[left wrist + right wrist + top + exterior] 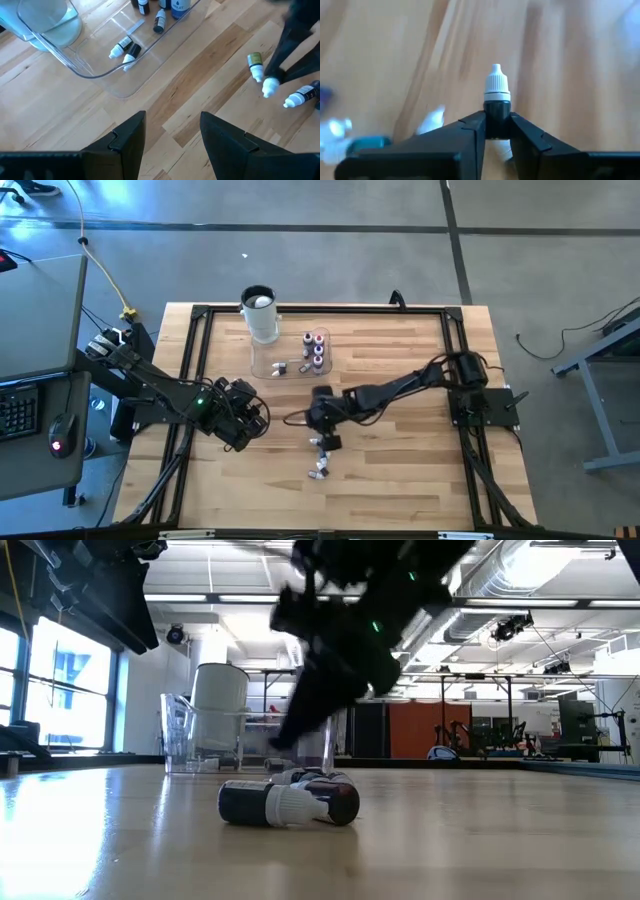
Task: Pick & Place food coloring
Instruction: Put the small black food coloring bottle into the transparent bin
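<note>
Wooden slats form the work surface (400, 470), bounded by a dark frame. Nearest the front edge, loose bottles (320, 470) lie on their sides; the low view shows at least two there, touching, and the exact count cannot be told. Just behind them, the right gripper (325, 438) is clamped on one dark bottle (497, 107), its white tip pointing away from the fingers, low over the boards. The left gripper (240, 420) waits to one side with its fingers apart, holding nothing. Farther back sits one clear tray (262, 366): at least three bottles lie flat inside it, and about five more stand upright in a cluster (316, 348) at its far end. One white cup (260, 313) stands at the tray's far corner. Judged step: the grasp is made and the carry has begun. The rest of the carry calls for staying clear of the neighbouring loose bottles, then travel to the tray and release over a bare patch, avoiding the upright cluster, which would topple easily.
</note>
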`<control>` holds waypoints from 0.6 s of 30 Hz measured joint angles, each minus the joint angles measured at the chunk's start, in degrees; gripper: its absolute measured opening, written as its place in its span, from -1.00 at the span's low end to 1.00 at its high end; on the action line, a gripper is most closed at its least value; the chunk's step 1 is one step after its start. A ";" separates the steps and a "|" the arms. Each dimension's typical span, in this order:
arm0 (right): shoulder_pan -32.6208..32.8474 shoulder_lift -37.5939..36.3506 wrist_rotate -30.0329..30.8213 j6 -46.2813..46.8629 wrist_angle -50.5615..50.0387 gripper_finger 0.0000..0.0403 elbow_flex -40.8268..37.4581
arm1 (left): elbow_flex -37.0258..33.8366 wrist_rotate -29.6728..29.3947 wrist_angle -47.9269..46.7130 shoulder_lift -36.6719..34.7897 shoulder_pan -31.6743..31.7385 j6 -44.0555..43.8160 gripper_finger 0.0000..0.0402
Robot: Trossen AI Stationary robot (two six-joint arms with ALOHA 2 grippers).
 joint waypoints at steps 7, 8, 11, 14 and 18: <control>-4.94 -1.32 12.35 -17.11 0.12 -0.69 11.77 | 0.00 -0.16 0.15 0.00 0.01 -0.15 -0.09; -6.44 -1.32 13.99 -18.74 0.09 -0.69 13.36 | 0.00 -0.31 0.39 -0.03 0.00 -0.16 -0.09; -11.42 -0.68 12.20 -19.18 0.11 -0.70 16.40 | 0.00 -0.39 0.26 -0.02 0.00 -0.15 -0.09; -15.94 1.36 9.54 -19.11 0.04 -0.68 17.38 | 0.00 -0.39 0.22 -0.02 0.02 -0.11 -0.09; -19.25 4.25 7.74 -17.23 -0.45 -0.68 17.50 | 0.00 -0.42 0.08 -0.02 0.02 -0.07 -0.09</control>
